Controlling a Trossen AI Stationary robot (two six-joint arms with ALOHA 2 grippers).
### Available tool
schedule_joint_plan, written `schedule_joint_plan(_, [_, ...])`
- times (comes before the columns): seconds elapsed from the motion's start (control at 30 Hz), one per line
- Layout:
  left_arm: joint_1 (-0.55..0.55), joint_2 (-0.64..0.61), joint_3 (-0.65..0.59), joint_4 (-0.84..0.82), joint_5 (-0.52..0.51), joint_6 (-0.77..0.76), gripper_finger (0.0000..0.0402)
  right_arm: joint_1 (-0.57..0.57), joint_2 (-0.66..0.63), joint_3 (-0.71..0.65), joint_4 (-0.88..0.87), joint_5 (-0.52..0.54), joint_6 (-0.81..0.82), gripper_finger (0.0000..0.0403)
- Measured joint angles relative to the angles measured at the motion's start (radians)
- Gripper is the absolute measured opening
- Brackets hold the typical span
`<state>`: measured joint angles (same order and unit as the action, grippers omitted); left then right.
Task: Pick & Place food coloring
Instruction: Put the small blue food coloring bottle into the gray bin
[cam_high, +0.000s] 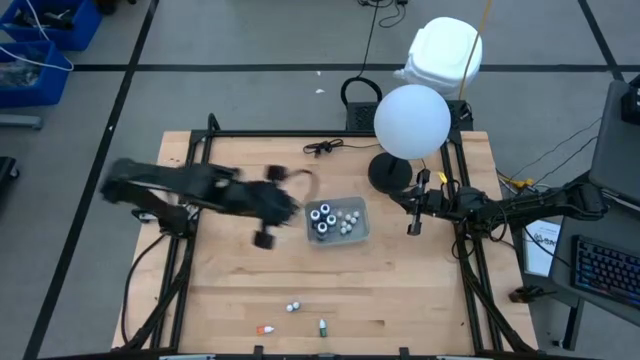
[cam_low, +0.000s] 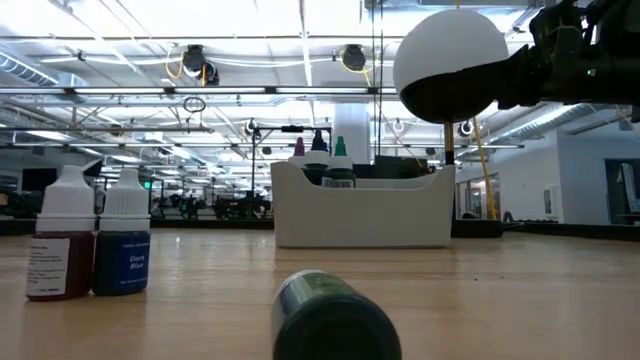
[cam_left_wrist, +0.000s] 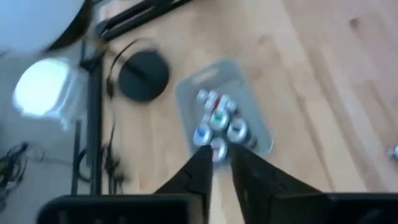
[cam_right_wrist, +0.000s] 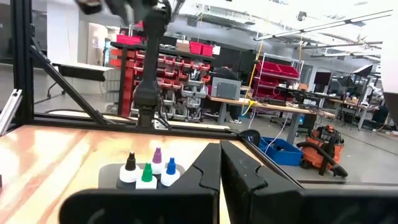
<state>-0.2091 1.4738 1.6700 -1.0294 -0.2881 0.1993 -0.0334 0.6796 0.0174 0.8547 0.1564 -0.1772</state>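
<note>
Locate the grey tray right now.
In the high view, the grey tray sits near the table's middle, bottles inside, just right of the left tool and left of the black round base.

Left gripper (cam_left_wrist: 221, 163) above grey tray (cam_left_wrist: 252, 93) — blurred bottles (cam_left_wrist: 217, 121) inside (fingers narrowly apart)

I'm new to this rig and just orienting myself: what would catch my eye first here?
A big white ball-shaped lamp hangs over the table's far right. Mid-table sits a grey rectangular tray of small bottles, with the left gripper just beside it. A few loose small bottles lie near the front edge.
</note>
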Motion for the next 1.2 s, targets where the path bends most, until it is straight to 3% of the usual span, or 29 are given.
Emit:
schedule_joint_plan(0.17, [-0.001, -0.329, -0.419, 0.199, -0.004, -0.064, 0.0007, 0.000, 0.000, 0.000, 0.001, 0.000, 0.000, 0.0000])
schedule_joint_plan(0.37, [-0.001, -0.660, -0.875, 0.551, 0.134, -0.039, 0.0009, 0.000, 0.000, 0.000, 0.000, 0.000, 0.011, 0.0000])
schedule_joint_plan(0.53, [0.009, -0.849, -1.154, 0.881, 0.141, 0.050, 0.0008, 0.000, 0.001, 0.000, -0.008, 0.000, 0.053, 0.0000])
schedule_joint_plan(0.83, [0.104, -0.972, -1.516, 1.279, 0.203, 0.055, 0.0005, 0.000, 0.001, 0.000, -0.026, 0.000, 0.086, 0.0000])
schedule_joint_plan(1.07, [0.161, -0.992, -1.628, 1.469, 0.245, 0.072, 0.0003, 0.000, 0.002, 0.000, -0.061, 0.001, 0.105, 0.0000])
schedule_joint_plan(1.2, [0.184, -0.992, -1.656, 1.477, 0.236, 0.099, 0.0004, 0.000, 0.002, 0.000, -0.062, 0.002, 0.106, 0.0000])
